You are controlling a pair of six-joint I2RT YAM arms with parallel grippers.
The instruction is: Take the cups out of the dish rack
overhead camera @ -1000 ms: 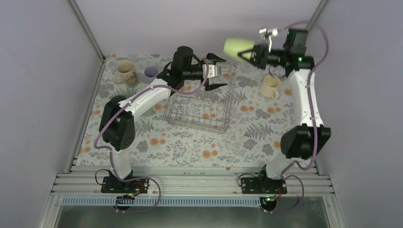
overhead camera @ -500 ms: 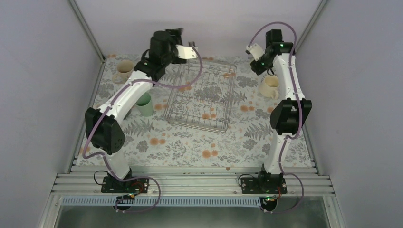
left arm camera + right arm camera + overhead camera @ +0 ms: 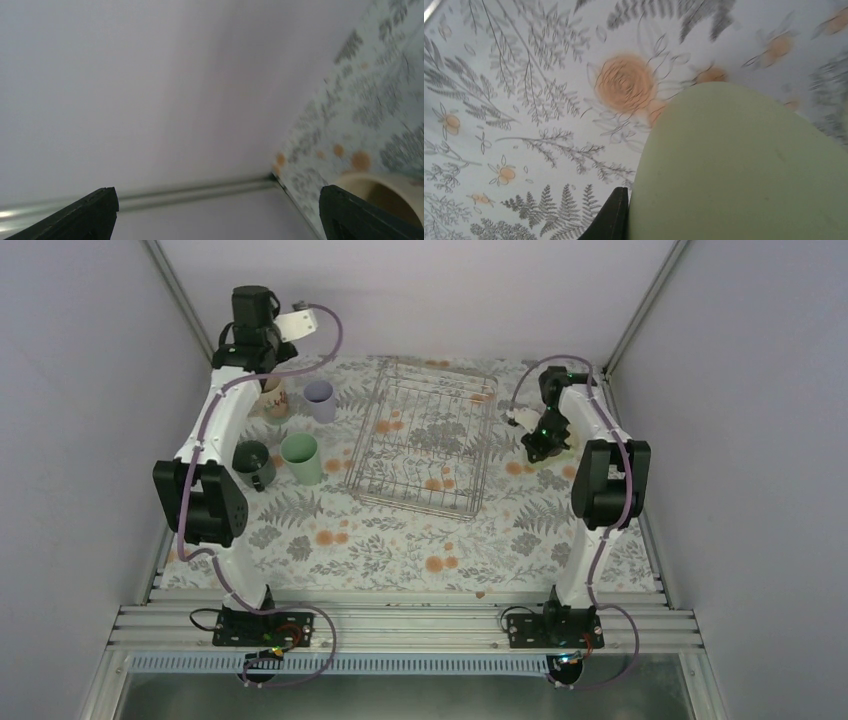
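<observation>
The dish rack (image 3: 420,440) is a silvery wire basket in the middle of the table, with no cup showing in it. Left of it stand the beige marked mug (image 3: 268,398), the lavender cup (image 3: 319,398), the dark grey-green mug (image 3: 250,462) and a pale green cup (image 3: 300,457). My left gripper (image 3: 215,200) is open and empty, held high at the back left corner (image 3: 252,332). The beige mug's rim (image 3: 385,187) shows below it. My right gripper (image 3: 538,445) is low at the rack's right, shut on the other pale green cup (image 3: 744,165). One finger (image 3: 616,215) presses its side. The cream mug is hidden behind the right arm.
The floral cloth (image 3: 400,540) covers the table. Grey walls close off the back and both sides, with metal posts in the back corners (image 3: 185,300). The right arm (image 3: 600,470) is folded along the right edge, and the left arm (image 3: 205,460) runs along the left edge.
My left arm swung from over the rack's back edge to the back left corner. My right arm dropped from the back wall towards the table right of the rack, pale green cup in its grip.
</observation>
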